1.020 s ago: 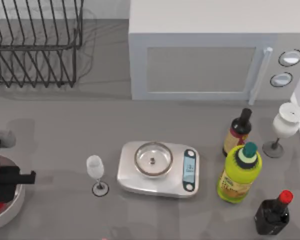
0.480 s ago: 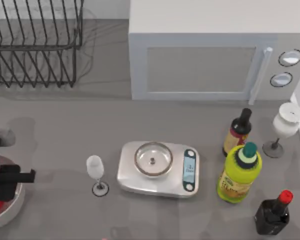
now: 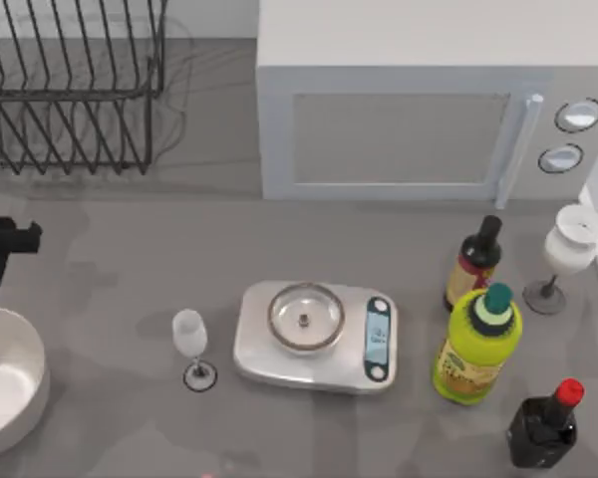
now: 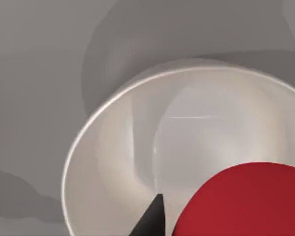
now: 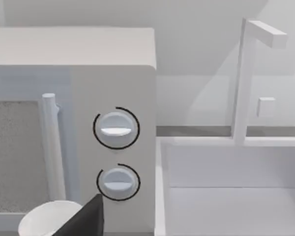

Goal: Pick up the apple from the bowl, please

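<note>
Left end effector (image 4: 160, 231) grips apple (image 4: 246, 201) above white bowl (image 4: 113, 147); right arm parked by microwave (image 5: 73, 73).

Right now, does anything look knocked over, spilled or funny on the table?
Nothing stands out. The bottles, both glasses and the scale sit upright and tidy. The apple is up out of the white bowl, beside the left end effector's fingertip, as the task asks.

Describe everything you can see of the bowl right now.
The bowl is wide, round and white with a light grey rim, smooth and glossy like ceramic. It sits upright on the grey table at the top view's left edge, partly cut off. In the left wrist view the apple shows in front of its bare hollow.
</note>
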